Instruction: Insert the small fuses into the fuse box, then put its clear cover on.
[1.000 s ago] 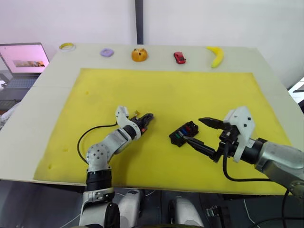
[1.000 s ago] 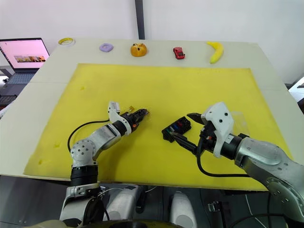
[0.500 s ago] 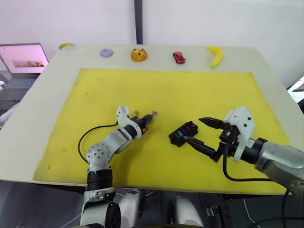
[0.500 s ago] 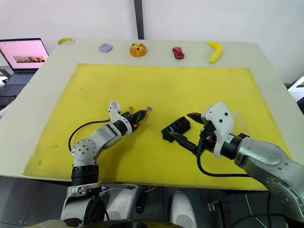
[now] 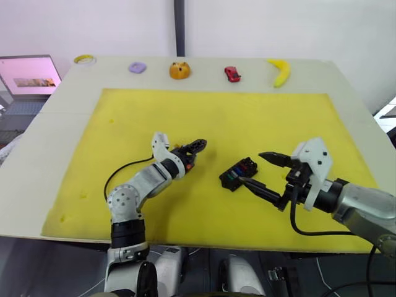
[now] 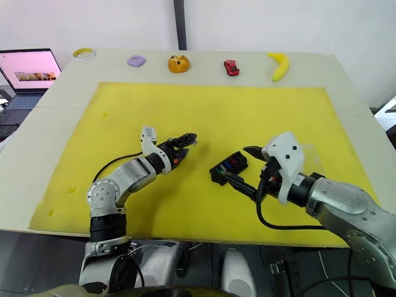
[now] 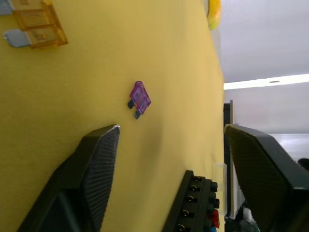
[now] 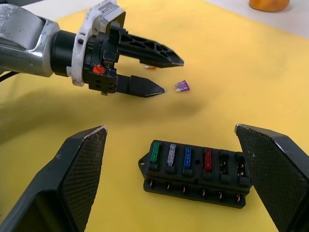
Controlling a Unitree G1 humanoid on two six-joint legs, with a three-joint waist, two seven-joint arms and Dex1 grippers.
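Observation:
The black fuse box (image 8: pixel 195 171) lies on the yellow mat (image 5: pixel 216 117) with green, grey, blue and red small fuses in one row. A loose purple fuse (image 8: pixel 182 86) lies flat on the mat beyond it, and an amber fuse (image 7: pixel 38 26) lies a little further off. My left gripper (image 8: pixel 171 76) is open, its tips just short of the purple fuse, holding nothing. My right gripper (image 5: pixel 250 167) is open, its fingers to either side of the box's right end without gripping it. A faint clear sheet, likely the clear cover (image 6: pixel 314 153), lies by my right wrist.
Along the table's far edge sit a tape roll (image 5: pixel 85 59), a purple ring (image 5: pixel 137 67), an orange (image 5: pixel 180 70), a red toy car (image 5: pixel 232 74) and a banana (image 5: pixel 281 73). A laptop (image 5: pixel 28 77) stands off the far left corner.
My left gripper went from shut to open and let go of the purple fuse, which now lies on the mat. The right arm and the fuse box stayed put.

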